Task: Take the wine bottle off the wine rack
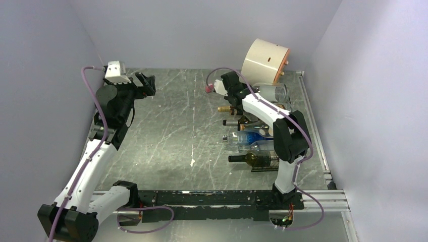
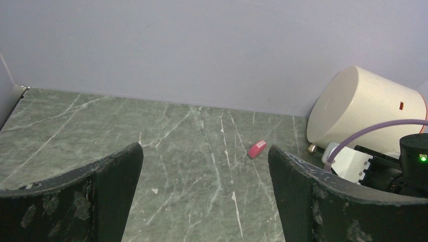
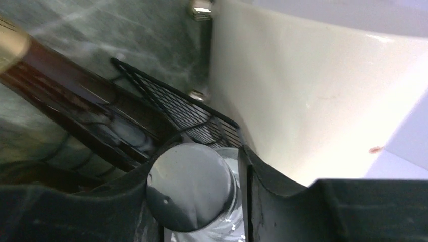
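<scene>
The green marbled tabletop (image 1: 176, 131) lay under everything. At its far right corner a cream drum (image 1: 265, 60) sat tipped on its side against the wall. Just in front of the drum stood the wine rack (image 3: 189, 111) – black wire, its mesh end close beside the drum's wall in my right wrist view. It was loaded with bottles lying on their sides, necks pointing toward the middle of the tabletop. Among them were a dark green bottle (image 1: 250, 159) nearest my base, a blue-labelled bottle (image 1: 250, 137) behind it, and a gold-topped bottle (image 1: 227, 108) farther back.

The clear glass bottle (image 3: 189, 184) lay at the far end of the rack, next to the drum, and had not left the rack. My right claw (image 3: 197, 161) was narrowed around its grey-capped end, with a finger on each side of the cap; one finger pressed the cap's edge, the other sat just beside the glass.

My left claw (image 2: 204, 166) hung wide apart above the far left of the tabletop, holding nothing.

A small pink object (image 2: 256, 148) lay on the tabletop – well apart from the left claw, near the drum.
</scene>
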